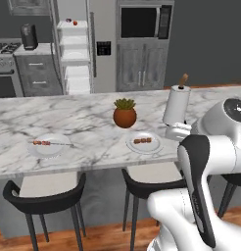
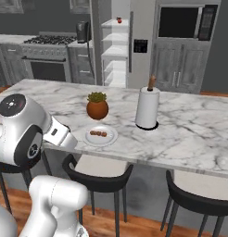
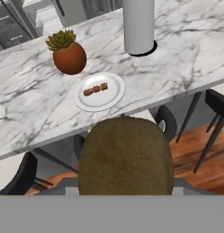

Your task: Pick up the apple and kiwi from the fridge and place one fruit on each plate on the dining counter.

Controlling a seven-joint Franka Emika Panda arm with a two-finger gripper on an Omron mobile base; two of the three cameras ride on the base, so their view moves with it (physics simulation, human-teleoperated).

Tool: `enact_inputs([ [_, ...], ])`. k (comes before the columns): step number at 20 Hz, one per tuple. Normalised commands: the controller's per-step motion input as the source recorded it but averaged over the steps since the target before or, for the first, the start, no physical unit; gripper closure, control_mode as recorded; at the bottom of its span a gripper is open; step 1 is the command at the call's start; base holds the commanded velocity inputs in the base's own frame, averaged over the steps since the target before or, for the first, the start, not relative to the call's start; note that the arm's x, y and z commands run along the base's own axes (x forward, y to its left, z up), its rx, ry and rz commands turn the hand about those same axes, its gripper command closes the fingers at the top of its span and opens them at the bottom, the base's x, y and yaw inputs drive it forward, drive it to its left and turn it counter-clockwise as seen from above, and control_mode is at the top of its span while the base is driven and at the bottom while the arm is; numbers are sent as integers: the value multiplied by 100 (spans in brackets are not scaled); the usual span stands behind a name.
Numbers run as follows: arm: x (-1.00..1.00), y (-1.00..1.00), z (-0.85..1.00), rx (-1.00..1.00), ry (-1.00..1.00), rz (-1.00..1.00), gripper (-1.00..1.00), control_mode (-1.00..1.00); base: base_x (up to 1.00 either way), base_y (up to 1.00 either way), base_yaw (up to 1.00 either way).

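Observation:
A brown, fuzzy kiwi [image 3: 125,157] fills the lower middle of the hand view, and my gripper [image 1: 175,131] is shut on it; the fruit hides the fingertips. It hovers at the near edge of the dining counter [image 1: 93,120], above the stools. Just ahead lies a white plate [image 3: 99,91] carrying a small skewer, seen from the base as the plate [image 1: 143,142]. A second plate [image 1: 46,145] with a skewer sits further left. The red apple [image 1: 75,22] rests on the top shelf of the open fridge [image 1: 76,54] behind the counter.
A round brown pot with a green plant [image 1: 125,113] stands just behind the nearer plate. A paper towel roll [image 1: 177,104] stands on the counter to its right. Black stools [image 1: 46,193] line the near side. A stove and a coffee machine [image 1: 28,36] are at the back left.

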Motion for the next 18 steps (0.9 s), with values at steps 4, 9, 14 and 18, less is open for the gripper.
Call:
enact_inputs([
  [4,0,0,0,0,0,0,100,100,41,31,-6],
  [9,5,6,0,0,0,-1,100,-100,29,24,-4],
  [14,32,13,-3,0,0,-2,100,-100,0,0,0],
  [18,30,-1,-23,0,0,-1,100,-100,0,0,0],
])
